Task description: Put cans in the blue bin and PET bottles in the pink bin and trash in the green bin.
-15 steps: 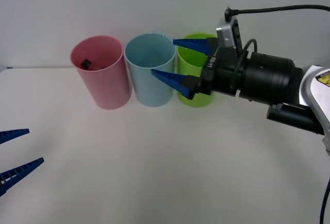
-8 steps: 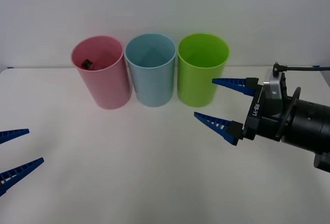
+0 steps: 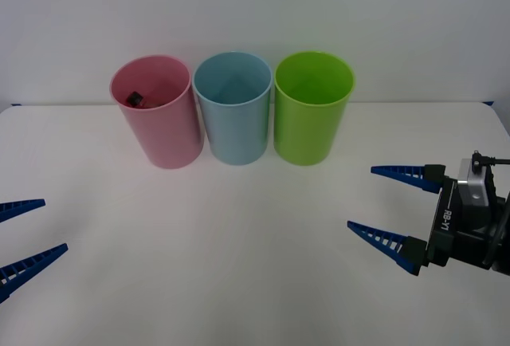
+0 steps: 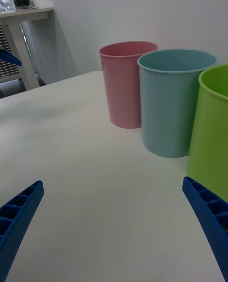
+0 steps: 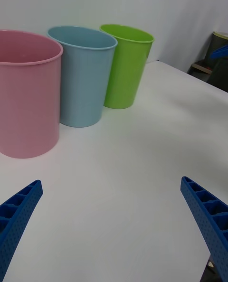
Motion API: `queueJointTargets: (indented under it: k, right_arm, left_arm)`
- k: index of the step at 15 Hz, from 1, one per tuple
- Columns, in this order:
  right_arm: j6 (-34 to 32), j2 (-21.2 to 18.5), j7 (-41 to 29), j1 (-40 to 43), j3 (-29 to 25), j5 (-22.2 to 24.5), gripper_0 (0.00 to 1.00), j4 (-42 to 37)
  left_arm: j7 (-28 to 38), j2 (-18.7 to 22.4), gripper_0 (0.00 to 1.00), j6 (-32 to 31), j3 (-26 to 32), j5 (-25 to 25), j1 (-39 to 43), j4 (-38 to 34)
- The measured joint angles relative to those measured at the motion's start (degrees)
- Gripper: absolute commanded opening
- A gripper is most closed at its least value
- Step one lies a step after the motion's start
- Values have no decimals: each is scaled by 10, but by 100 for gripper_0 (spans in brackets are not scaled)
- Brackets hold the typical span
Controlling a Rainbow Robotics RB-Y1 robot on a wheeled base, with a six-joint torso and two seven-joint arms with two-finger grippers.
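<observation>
The pink bin (image 3: 157, 112), the blue bin (image 3: 233, 108) and the green bin (image 3: 313, 107) stand in a row on the white desk (image 3: 239, 242); a small dark object (image 3: 135, 99) lies inside the pink one. The right pincer (image 3: 384, 203) hovers near the green bin, fingers apart, empty; the left pincer (image 3: 27, 236) waits at the desk's left edge, likewise spread

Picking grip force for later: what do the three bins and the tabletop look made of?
The pink bin, the blue bin and the green bin look like thin moulded plastic: uniform colour, smooth satin walls, thin rims. The table looks matte white, probably laminate; uncertain.
</observation>
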Motion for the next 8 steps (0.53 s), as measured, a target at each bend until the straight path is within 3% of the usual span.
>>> queueJointTargets:
  k: [8]
  right_arm:
    - [-53, -1, 25, 8, -21, 29, 100, 0]
  left_arm:
    - [0, 0, 100, 0, 0, 0, 0, 0]
